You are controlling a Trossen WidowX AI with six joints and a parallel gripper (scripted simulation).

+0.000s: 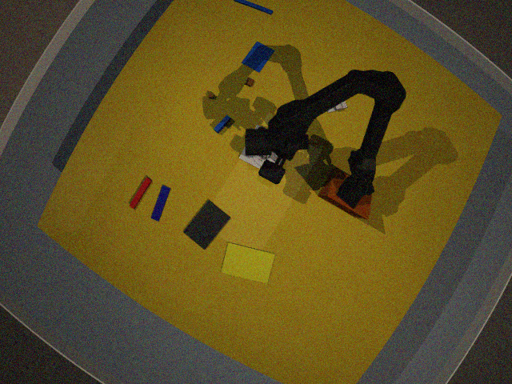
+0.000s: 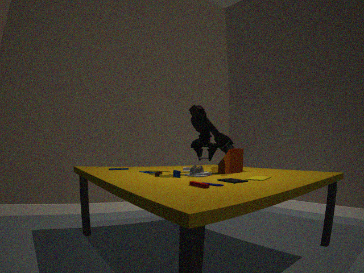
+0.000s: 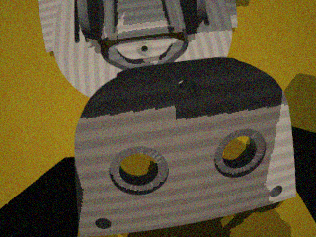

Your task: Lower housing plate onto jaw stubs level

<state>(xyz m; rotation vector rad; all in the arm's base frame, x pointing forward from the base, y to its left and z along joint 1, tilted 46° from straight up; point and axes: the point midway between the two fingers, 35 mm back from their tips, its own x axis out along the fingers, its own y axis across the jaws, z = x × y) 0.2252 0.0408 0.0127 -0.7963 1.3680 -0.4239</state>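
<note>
My gripper [image 1: 285,142] [image 2: 205,159] [image 3: 181,153] is shut on the housing plate [image 3: 190,170], a grey rounded plate with two large ringed holes and small corner holes. In the exterior view its fingertips hang clearly above the assembly, with the plate a thin line between them. The white base [image 1: 250,159] [image 2: 202,174] [image 3: 69,64] lies on the table, partly under the hand in the top view. The grey jaws [image 2: 197,169] stand up from it. In the wrist view the base lies beyond the plate's far edge, partly covered by it. The jaw stubs cannot be told apart clearly.
An orange wedge [image 1: 338,190] [image 2: 235,161] stands by the arm's base. A blue block [image 1: 222,124] [image 2: 176,173] and brown blocks [image 1: 250,82] are near the assembly. A white piece [image 1: 339,106] lies behind the arm. Red bar [image 1: 140,192], dark plate [image 1: 206,224] and yellow plate [image 1: 248,262] lie farther off.
</note>
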